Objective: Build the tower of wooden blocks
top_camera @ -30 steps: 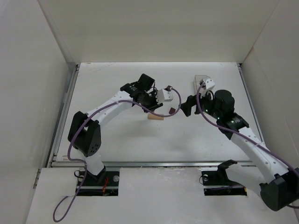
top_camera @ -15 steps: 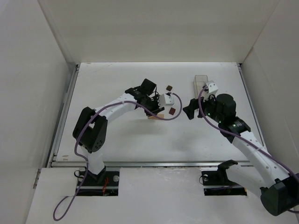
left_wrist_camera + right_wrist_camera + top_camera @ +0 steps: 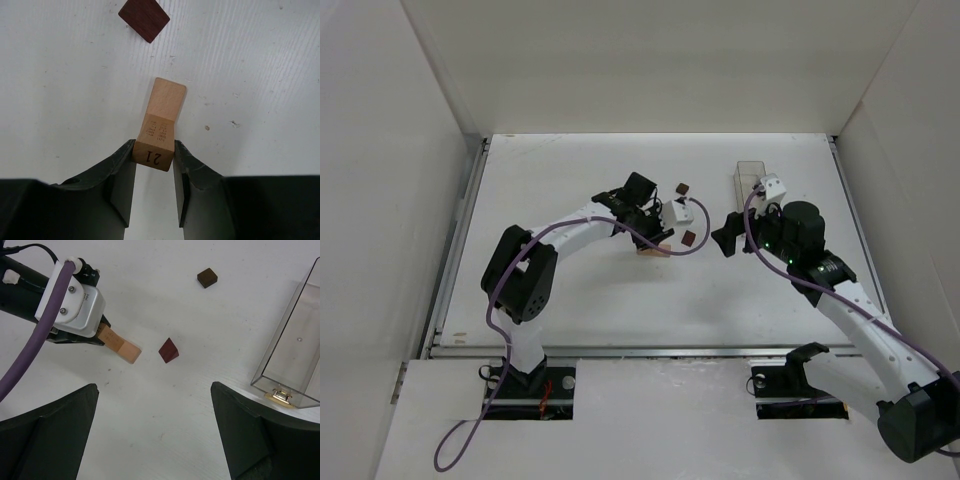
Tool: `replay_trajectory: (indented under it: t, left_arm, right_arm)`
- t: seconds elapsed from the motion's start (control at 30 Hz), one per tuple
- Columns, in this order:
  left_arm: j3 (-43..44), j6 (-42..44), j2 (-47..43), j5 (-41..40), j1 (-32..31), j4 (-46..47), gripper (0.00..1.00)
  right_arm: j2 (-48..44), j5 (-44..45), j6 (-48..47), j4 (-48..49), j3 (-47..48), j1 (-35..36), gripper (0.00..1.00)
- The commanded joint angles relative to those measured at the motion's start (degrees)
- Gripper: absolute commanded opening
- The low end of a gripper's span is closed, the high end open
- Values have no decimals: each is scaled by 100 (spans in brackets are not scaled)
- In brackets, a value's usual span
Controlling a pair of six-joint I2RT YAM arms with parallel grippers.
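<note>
My left gripper [image 3: 154, 165] pinched the bar [image 3: 165, 107] only by its numbered end, with another block lying ahead of my fingertips on the table [image 3: 260, 75]. I judged it could pivot or slip in so short a hold when stood up, and swing into the block [image 3: 144, 19] lying just beyond its tip. My right gripper [image 3: 154, 405] was spread and empty, back from the bar with the box [image 3: 295, 340] off to its right, too far to steady a topple
</note>
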Motion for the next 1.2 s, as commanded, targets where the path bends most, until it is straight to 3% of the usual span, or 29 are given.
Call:
replay_trajectory:
  t: [0.0, 0.67, 1.17]
  left_arm:
    - [-59, -96, -279, -53, -16, 135, 0]
    - [-59, -34, -332, 315, 168, -225, 0]
    - [-112, -140, -332, 61, 107, -111, 0]
  right_arm:
    - [-105, -71, -127, 185, 56, -30, 100]
    - [1, -71, -242, 133, 110, -30, 100]
    - [1, -71, -295, 133, 110, -82, 100]
